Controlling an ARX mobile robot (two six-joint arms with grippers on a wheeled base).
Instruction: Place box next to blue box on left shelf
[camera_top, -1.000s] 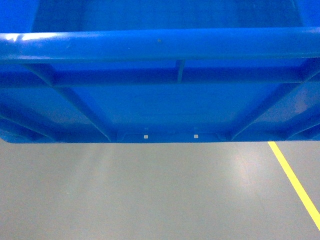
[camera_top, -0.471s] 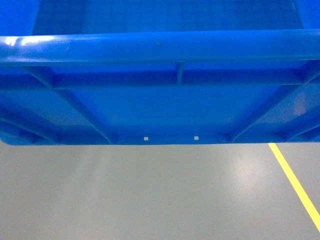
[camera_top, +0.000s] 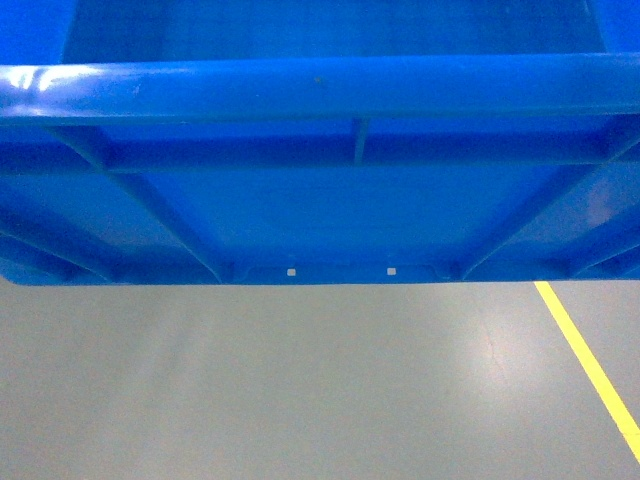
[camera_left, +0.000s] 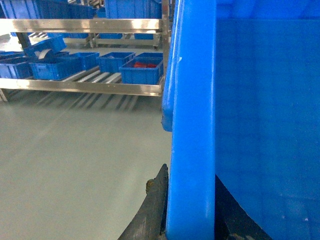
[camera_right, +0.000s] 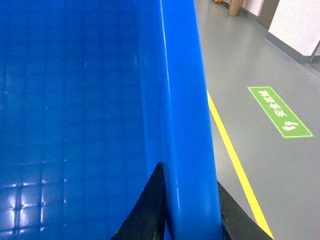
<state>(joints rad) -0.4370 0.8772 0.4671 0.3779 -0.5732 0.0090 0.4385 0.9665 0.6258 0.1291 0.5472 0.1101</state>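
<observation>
The box (camera_top: 320, 170) hung clear of the grey floor (camera_top: 300, 390), its rim clamped by the left gripper (camera_left: 192, 220) and the right gripper (camera_right: 190, 215). The shelf (camera_left: 82, 86) of blue bins stood far left; carrying and placing remained undone.

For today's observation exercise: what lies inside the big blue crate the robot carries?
The crate shows only bare blue walls and a grid-patterned floor in the wrist views; no contents are visible. The rim and the close framing hide much of the interior, so I cannot confirm it is empty.
</observation>
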